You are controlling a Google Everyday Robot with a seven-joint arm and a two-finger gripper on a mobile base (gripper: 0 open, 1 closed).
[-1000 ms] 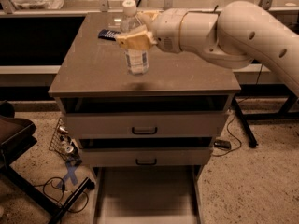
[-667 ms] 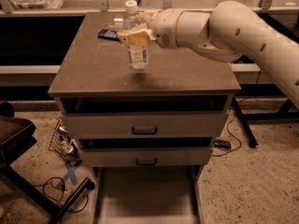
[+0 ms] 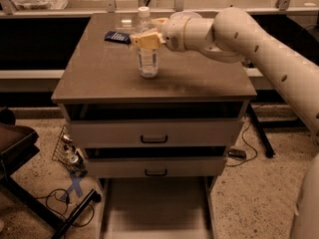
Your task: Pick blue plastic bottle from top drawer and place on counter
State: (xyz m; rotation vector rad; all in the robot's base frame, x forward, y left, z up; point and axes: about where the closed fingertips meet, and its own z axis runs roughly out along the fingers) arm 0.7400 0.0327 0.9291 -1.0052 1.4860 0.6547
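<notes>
- While the cream two-finger end effector (image 3: 149, 34) is clamped round its shoulder, the small clear plastic water bottle (image 3: 148, 63) shows a white screw cap and a pale label band.
- Bottle stands upright, long axis vertical, cap pointing up.
- Its base appears to rest on the glossy grey-brown desk (image 3: 199, 78), left of centre; the fingers grip just under the cap, from the right.

counter (image 3: 199, 78) | blue plastic bottle (image 3: 148, 63) upright, gripper (image 3: 145, 40) jaws round it | dark packet (image 3: 117, 36)
</notes>
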